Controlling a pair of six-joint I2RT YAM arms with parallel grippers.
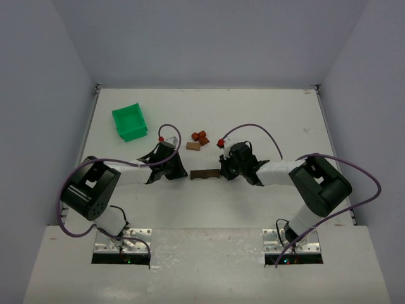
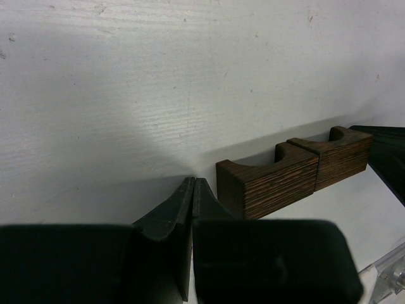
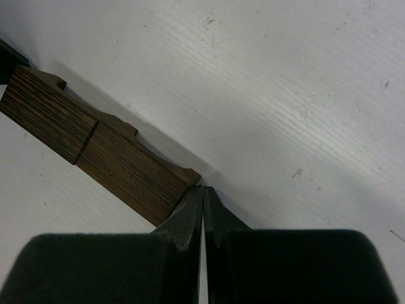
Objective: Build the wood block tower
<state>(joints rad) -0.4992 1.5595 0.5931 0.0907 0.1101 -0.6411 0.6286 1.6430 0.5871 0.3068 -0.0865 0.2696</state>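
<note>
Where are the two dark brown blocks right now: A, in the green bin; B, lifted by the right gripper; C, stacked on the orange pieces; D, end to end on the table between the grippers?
D: the dark brown blocks lie end to end on the table, between the shut left gripper and right gripper.

White tbl (image 1: 266,111) w/ scuffed top, plain pale grey-blue walls (image 1: 209,38) on 3 sides, soft even light

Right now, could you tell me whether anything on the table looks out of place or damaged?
Nothing stands out: the dark brown blocks lie end to end between the shut left claw and right claw, and the reddish pieces sit grouped behind.
</note>
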